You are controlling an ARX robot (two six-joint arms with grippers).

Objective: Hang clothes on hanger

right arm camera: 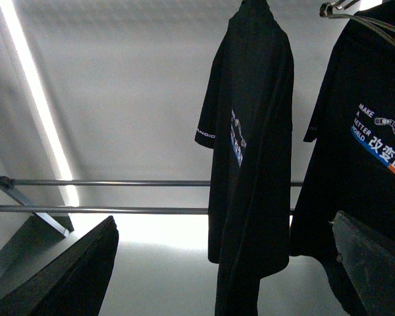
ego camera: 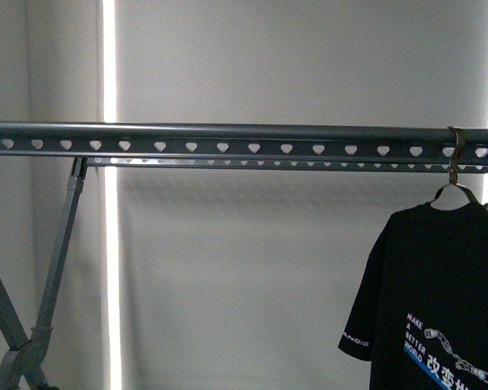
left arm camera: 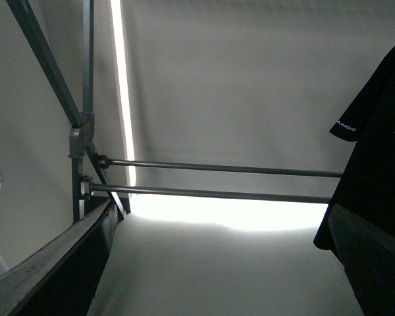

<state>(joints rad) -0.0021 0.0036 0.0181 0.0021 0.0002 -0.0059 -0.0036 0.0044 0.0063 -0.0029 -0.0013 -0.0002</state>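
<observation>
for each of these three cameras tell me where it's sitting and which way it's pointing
Front: on the body, facing the dark grey metal rack rail with heart-shaped holes and a hung black printed T-shirt; no arm visible.
Left wrist: low, angled up at the rack's lower bars; dark left pincer fingers frame it.
Right wrist: low, facing two hung shirts; right pincer fingers visible.
Shared: the shirts and the rack.

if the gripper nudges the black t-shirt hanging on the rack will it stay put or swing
Probably swing: the T-shirt hangs from one thin hanger hook over the rail. Its cloth drapes loosely, so it's likely floppy and light, yielding rather than resisting.
</observation>
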